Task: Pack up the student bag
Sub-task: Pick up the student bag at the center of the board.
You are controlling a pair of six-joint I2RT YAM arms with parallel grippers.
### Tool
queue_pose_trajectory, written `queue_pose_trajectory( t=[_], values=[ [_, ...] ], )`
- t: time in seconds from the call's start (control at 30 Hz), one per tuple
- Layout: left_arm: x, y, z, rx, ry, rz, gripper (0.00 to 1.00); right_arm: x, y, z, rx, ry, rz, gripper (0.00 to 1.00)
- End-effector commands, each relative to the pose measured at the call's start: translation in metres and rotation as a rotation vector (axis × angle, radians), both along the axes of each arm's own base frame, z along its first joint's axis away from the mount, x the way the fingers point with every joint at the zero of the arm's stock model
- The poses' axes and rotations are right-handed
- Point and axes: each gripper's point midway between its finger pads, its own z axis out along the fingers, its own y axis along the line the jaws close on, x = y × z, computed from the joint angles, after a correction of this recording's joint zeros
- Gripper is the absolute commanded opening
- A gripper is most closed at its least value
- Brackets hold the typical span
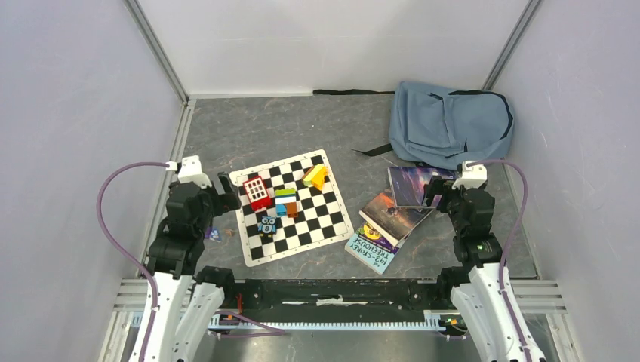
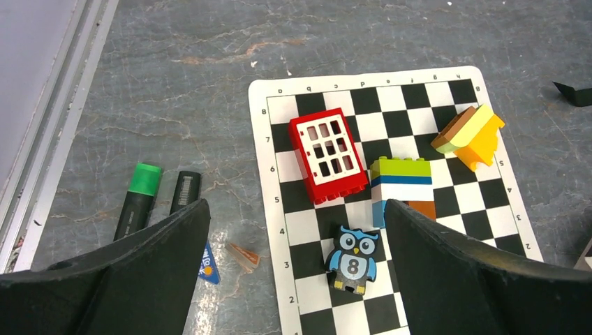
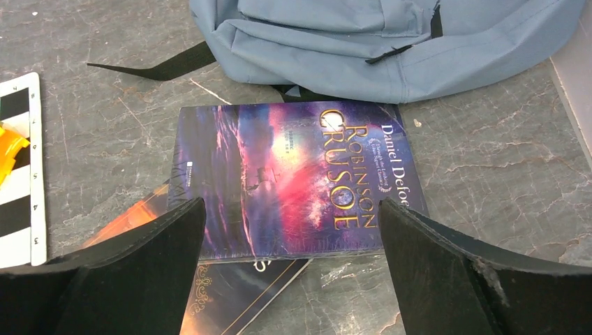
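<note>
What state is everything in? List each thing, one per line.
Soft grey-blue fabric backpack: lying flat, looks zipped shut.
Purple "Robinson Crusoe" paperback book: closed, cover up, atop other books.
Black-and-white checkered chess mat: spread flat, toy blocks on it.
Green-capped black marker: capped, lying flat.
Left arm's fingers: open, empty.
Right arm's fingers: open, empty.

Chessboard mat (image 1: 317,215) carries red window block (image 1: 256,192), owl figure (image 1: 266,225); three overlapping books (image 1: 392,215) nearby.

Bare tabletop (image 1: 356,181) separates chessboard mat (image 1: 302,219) from books (image 1: 392,219), which lie against the student bag (image 1: 450,124).
</note>
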Motion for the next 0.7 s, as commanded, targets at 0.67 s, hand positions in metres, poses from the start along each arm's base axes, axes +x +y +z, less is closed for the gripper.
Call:
queue_pose_trajectory(
  t=[0.67],
  values=[
    [0.132,-0.082,0.074,-0.204,-0.085,-0.304,1.00,0.061,0.009,0.047,0.114,0.043,-0.042,0.98]
  ],
)
